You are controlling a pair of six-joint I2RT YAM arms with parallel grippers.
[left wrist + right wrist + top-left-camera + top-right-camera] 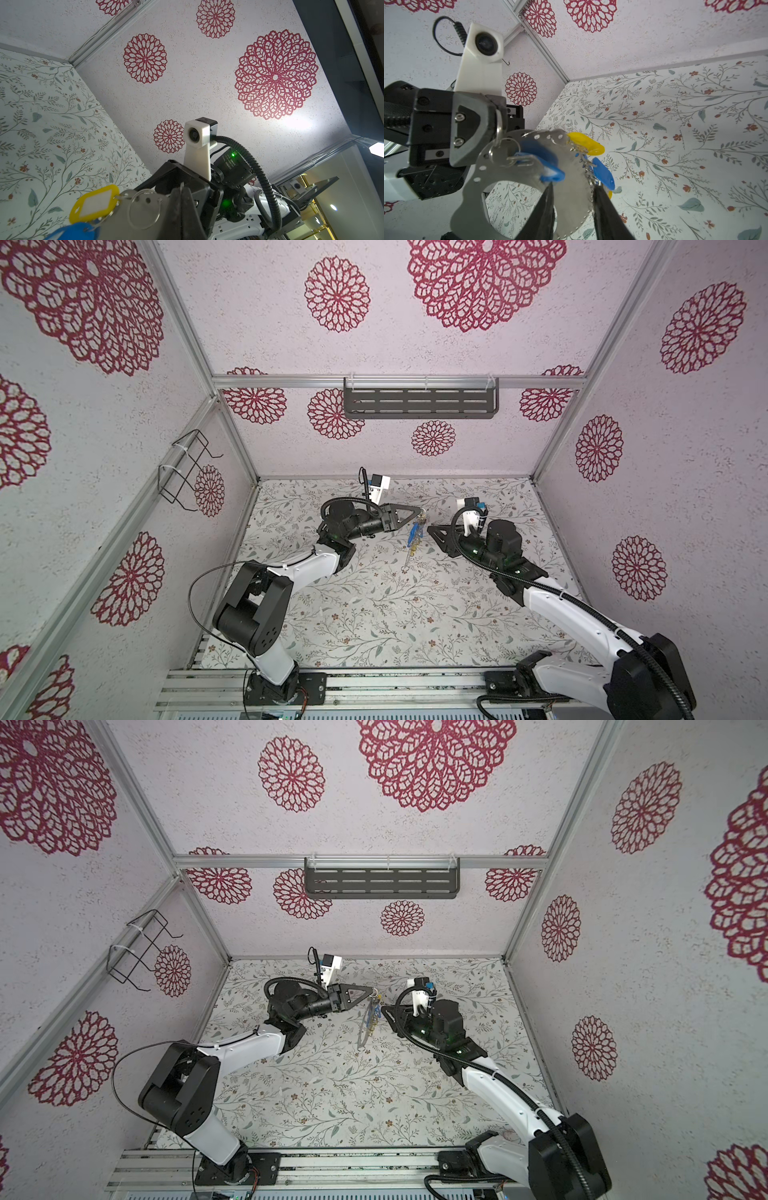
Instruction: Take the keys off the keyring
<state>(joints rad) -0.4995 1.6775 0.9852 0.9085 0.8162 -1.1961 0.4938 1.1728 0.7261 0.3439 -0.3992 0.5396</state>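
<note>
Right wrist view, entries:

1. Keyring: a flat grey metal hoop with punched holes and a toothed edge. It hangs from the left claw above the worktop.
2. Keys: blue and yellow tags on small loops, bunched on the hoop's upper part just beside the left claw.
3. Left claw: closed tight on the keyring's top end, at a small loop there.
4. Right claw: jaws part-way apart, with the toothed band still beyond its fingertips. Neither pad presses the metal. It grips no key.

Both top views show the keyring edge-on, running down from the left claw toward the worktop. Its lower end hangs clear of the worktop. The right claw sits just beside the keys.

Handling notes (judgement):
- Step in hand: the right claw picks one key to work off, and none appears to be off yet.
- The left claw should hold firm, so that the hoop neither swings nor twists.
- The right claw would do better to close on a single tag, or on its loop, than on the band.
- The pull should run along the band toward its free end, not across it.
- Risk: the teeth may snag a loop, and neighbouring tags may drag along, so short, slow strokes suit the job.
</note>
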